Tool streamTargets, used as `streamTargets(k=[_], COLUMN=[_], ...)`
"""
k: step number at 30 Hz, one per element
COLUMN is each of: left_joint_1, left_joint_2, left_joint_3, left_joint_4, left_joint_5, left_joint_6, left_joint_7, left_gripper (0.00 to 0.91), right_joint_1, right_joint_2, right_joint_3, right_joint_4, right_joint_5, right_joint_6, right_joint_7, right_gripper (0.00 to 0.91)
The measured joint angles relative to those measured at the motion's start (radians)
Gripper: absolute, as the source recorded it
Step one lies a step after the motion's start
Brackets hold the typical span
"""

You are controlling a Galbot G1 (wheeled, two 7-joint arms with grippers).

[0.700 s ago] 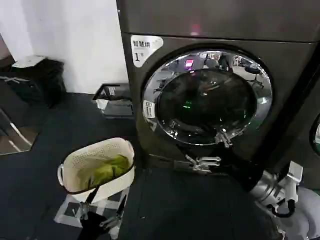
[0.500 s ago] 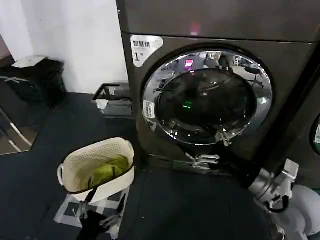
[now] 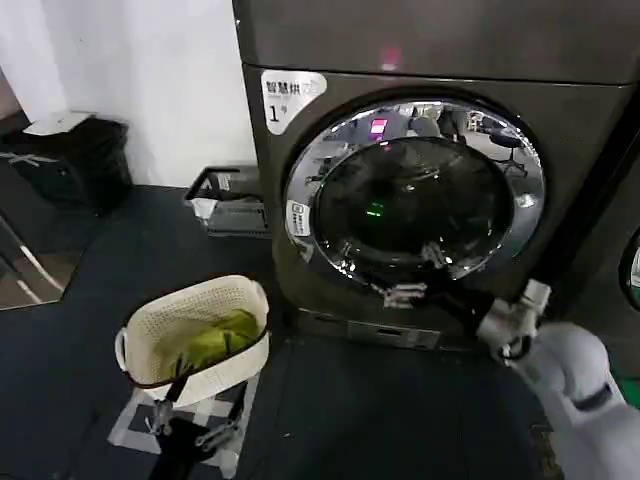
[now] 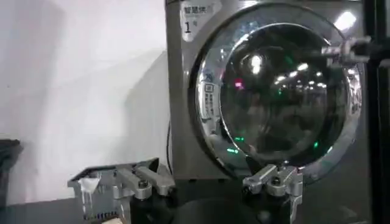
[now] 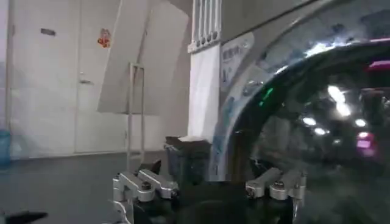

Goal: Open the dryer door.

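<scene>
My right gripper [image 3: 405, 293] was up against the lower part of the dryer door [image 3: 414, 195], reaching in from my right side toward the bottom of the chrome rim. Its fingers [image 5: 277, 182] were spread apart with nothing between them, and from the right wrist view they sat close in front of the dark glass [image 5: 341, 122] and the curved chrome edge. Whether they touched the rim I could not tell.

The door itself was shut, flush in the front of the dark grey dryer [image 3: 300, 250], with a small white sticker [image 3: 297, 218] on the left of the chrome rim and a larger white label [image 3: 291, 97] on the panel above it.

My left gripper [image 4: 210, 182] hung low by the floor, well away from the dryer front, its fingers also spread and empty. In the head view it sat near the bottom edge [image 3: 200, 430], just beside a cream laundry basket [image 3: 196, 335] with something green lying inside. The basket stood on the dark floor [image 3: 100, 300], left of the dryer.
</scene>
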Motion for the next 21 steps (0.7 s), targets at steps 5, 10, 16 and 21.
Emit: streamTargets(k=[5,10,16,21], left_joint_1=[0.001,0.002,0.001,0.005], left_joint_2=[-0.001,-0.009,-0.014,-0.012], left_joint_3=[-0.003,0.000,0.001,0.013], left_joint_4=[-0.010,-0.012,-0.016,-0.030], left_joint_5=[0.011,0.026,0.035,0.056], left_joint_6=[0.020,0.026,0.046,0.059], left_joint_7=[-0.001,-0.002,0.001,-0.025], left_gripper=[0.907,0.907,0.907,0.907], right_joint_1=[0.072,0.143,0.230,0.280], right_joint_2=[0.012,0.028,0.057,0.083], right_joint_3=[-0.089,-0.173,-0.260,-0.307], right_joint_4=[-0.068,-0.141,-0.222,-0.268], right_joint_5=[-0.049,-0.084,-0.115,-0.120], right_joint_6=[0.031,0.047,0.069,0.072], right_joint_7=[0.022,0.049,0.065,0.067], right_gripper=[0.907,0.907,0.907,0.907])
